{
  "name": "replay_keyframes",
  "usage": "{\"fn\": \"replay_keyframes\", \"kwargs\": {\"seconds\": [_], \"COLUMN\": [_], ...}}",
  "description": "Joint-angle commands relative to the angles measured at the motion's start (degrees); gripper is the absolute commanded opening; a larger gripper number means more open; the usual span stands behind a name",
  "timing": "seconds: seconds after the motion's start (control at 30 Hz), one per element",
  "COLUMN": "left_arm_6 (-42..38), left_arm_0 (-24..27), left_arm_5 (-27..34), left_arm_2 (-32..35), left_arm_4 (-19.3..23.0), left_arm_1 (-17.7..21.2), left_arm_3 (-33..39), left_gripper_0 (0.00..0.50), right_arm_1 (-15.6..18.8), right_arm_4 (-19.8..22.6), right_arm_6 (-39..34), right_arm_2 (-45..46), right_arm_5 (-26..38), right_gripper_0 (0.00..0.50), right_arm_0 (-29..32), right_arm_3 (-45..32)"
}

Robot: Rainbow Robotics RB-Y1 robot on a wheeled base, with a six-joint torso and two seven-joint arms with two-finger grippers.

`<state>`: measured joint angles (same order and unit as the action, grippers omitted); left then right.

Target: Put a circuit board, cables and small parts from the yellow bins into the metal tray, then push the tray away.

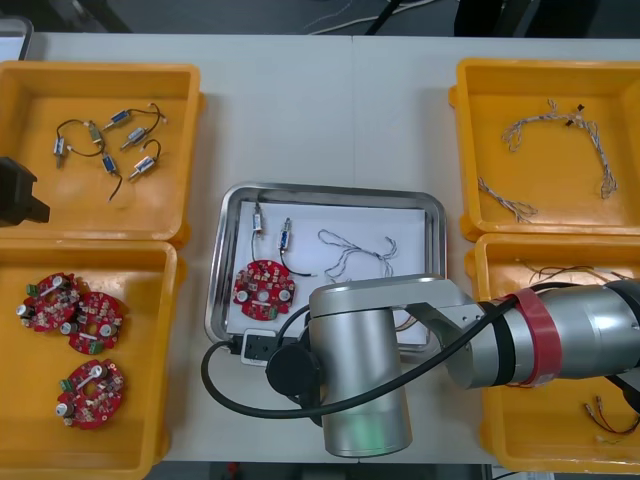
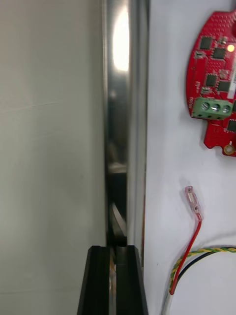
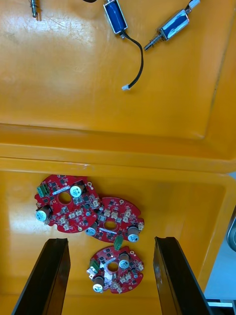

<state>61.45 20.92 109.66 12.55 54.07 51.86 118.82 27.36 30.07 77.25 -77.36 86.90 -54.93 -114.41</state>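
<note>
The metal tray (image 1: 432, 232), white inside, stands at the table's middle. In it lie a round red circuit board (image 1: 263, 286), two small metal parts (image 1: 288, 236) and a twisted blue and white cable (image 1: 355, 250). My right arm reaches across the tray's near side. In its wrist view the right gripper (image 2: 116, 256) is shut on the shiny tray rim (image 2: 123, 123). Inside that rim lie the circuit board (image 2: 216, 74) and a red and yellow cable (image 2: 189, 246). My left gripper (image 3: 110, 241) hangs open above the circuit boards (image 3: 66, 202) in a yellow bin.
Two yellow bins stand at each side. The far left bin (image 1: 100, 75) holds several small metal parts, the near left bin (image 1: 150, 400) three circuit boards. The far right bin (image 1: 470, 150) holds blue and white cables, the near right bin (image 1: 490, 420) more cables.
</note>
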Motion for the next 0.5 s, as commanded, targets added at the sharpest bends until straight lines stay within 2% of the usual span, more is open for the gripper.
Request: {"fn": "replay_keyframes", "kwargs": {"seconds": [0.03,0.5], "left_arm_6": [4.0,4.0], "left_arm_0": [-0.8,-0.8], "left_arm_5": [0.3,0.3], "left_arm_2": [1.9,1.9], "left_arm_4": [-0.5,-0.5], "left_arm_1": [1.6,1.6], "left_arm_3": [1.8,1.8], "left_gripper_0": [0.500,0.500], "right_arm_1": [-0.9,-0.3], "right_arm_4": [-0.4,-0.7], "right_arm_6": [2.5,2.3], "right_arm_2": [-0.8,-0.8], "right_arm_5": [-0.5,-0.5], "right_gripper_0": [0.000,0.000], "right_arm_0": [-1.5,-2.1], "right_arm_3": [0.1,0.1]}}
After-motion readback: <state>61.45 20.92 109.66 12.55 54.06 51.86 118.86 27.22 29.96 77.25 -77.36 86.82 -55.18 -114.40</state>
